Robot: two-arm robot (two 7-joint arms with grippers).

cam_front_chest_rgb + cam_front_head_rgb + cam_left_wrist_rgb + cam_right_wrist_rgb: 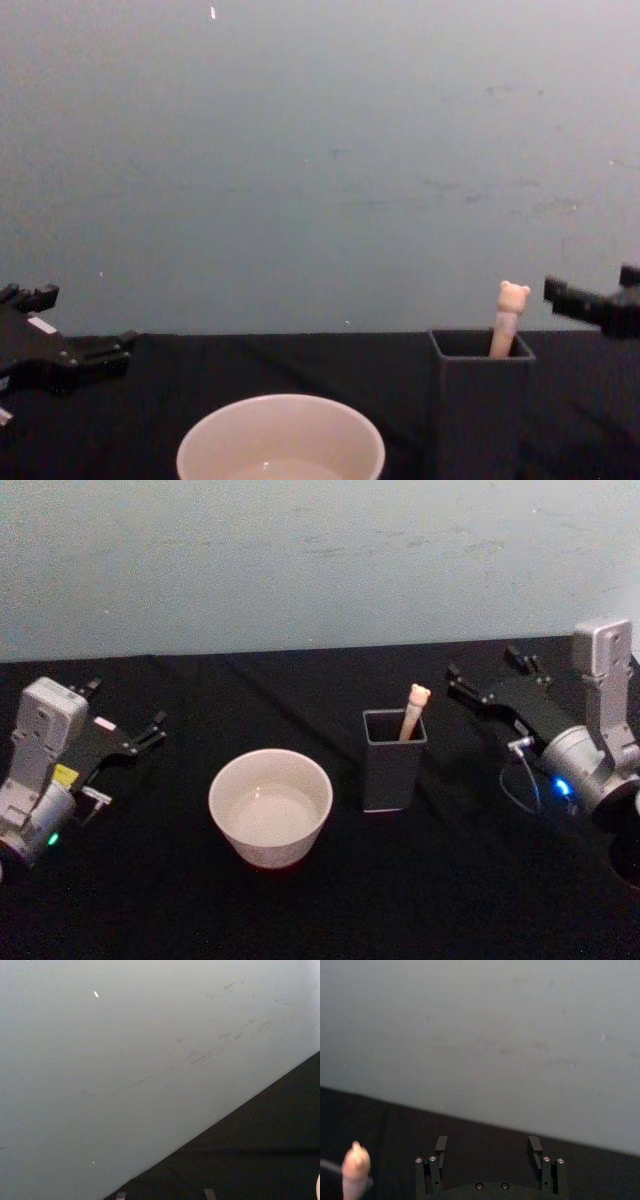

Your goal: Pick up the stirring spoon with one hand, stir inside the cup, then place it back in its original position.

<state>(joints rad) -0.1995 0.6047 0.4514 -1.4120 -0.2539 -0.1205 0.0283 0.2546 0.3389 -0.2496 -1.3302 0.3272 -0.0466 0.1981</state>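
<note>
One stirring spoon point(414, 708) stands bear-head up inside the dark square holder point(392, 760), just right of the cream cup point(270, 806) on the black table point(450, 880). Right gripper point(485, 677) hovers nearby, jaws spread wide, empty. Left gripper point(127, 715) sits far left, likewise spread.

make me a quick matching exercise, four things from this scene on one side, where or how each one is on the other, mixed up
Things:
1. spoon
2. cup
3. right hand
4. left hand

Places or states:
a. open, at the table's left edge
b. standing in the dark holder, bear head up
c. open, just right of the holder
d. left of the holder on the black cloth

Pairs: 1-b, 2-d, 3-c, 4-a
</note>
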